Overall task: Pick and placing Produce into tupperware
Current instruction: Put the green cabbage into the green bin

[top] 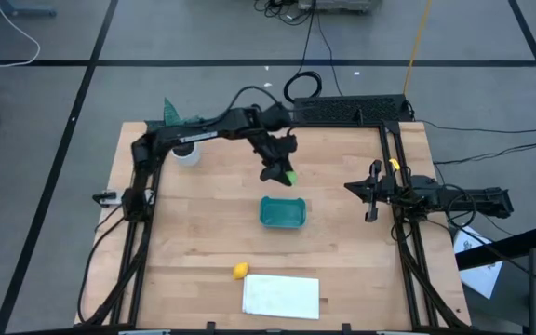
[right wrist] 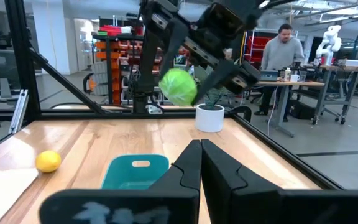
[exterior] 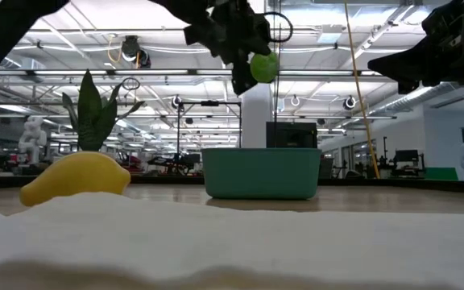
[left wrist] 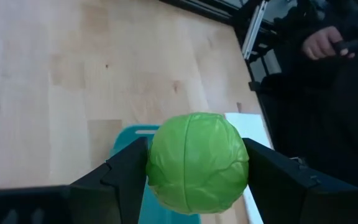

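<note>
My left gripper (top: 284,173) hangs over the middle of the table, just beyond the far rim of the teal tub (top: 282,213), shut on the round lime-green piece (left wrist: 197,162). In the low view the green piece (exterior: 264,67) is high above the tub (exterior: 261,172). The yellow lemon-like piece (top: 239,271) rests on the table near the front edge, beside the white sheet (top: 281,295). The red piece is not in view. My right gripper (top: 371,192) waits shut at the table's right side, touching nothing. My left gripper pinches the lime-green piece between its two fingers (left wrist: 126,177), one on each side of the ball's widest part (left wrist: 157,165). The fingers come from above, slanting down. The ball is lifted clear, well above the tub.
A white pot with a green plant (top: 185,152) stands at the far left of the table. The white sheet lies at the near edge. Dark frame rails (top: 400,214) run along the right and left sides. A person (right wrist: 284,46) stands in the room beyond the table.
</note>
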Action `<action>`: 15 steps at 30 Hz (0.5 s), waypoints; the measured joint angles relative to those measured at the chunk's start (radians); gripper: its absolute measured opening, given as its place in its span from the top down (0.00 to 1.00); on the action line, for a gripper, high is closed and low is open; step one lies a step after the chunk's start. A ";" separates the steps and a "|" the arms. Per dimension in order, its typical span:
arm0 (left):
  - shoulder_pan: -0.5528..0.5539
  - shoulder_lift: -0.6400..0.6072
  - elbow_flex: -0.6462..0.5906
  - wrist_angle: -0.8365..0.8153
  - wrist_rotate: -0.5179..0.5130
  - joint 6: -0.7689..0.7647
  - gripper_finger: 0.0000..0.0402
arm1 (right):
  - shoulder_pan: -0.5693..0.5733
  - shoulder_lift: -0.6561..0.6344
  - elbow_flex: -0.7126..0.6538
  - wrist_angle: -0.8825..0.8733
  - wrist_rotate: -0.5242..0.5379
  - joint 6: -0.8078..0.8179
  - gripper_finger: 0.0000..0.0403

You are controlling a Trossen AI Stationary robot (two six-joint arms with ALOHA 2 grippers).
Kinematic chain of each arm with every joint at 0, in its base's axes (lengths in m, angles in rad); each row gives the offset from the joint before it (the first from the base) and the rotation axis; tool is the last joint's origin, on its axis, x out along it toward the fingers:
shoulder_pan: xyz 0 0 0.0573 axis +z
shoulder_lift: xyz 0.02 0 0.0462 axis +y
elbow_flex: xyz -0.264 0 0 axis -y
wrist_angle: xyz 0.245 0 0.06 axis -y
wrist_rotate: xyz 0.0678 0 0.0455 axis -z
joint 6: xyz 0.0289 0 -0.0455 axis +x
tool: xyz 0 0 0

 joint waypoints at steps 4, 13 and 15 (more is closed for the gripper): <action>0.008 0.049 0.083 -0.082 -0.001 0.118 0.43 | 0.000 0.000 0.000 0.000 0.000 0.000 1.00; 0.018 0.061 0.097 -0.168 -0.112 0.332 0.43 | 0.000 0.000 0.000 0.001 0.000 0.000 1.00; 0.011 0.061 0.097 -0.185 -0.157 0.376 0.43 | 0.000 0.000 0.000 0.000 0.000 0.000 1.00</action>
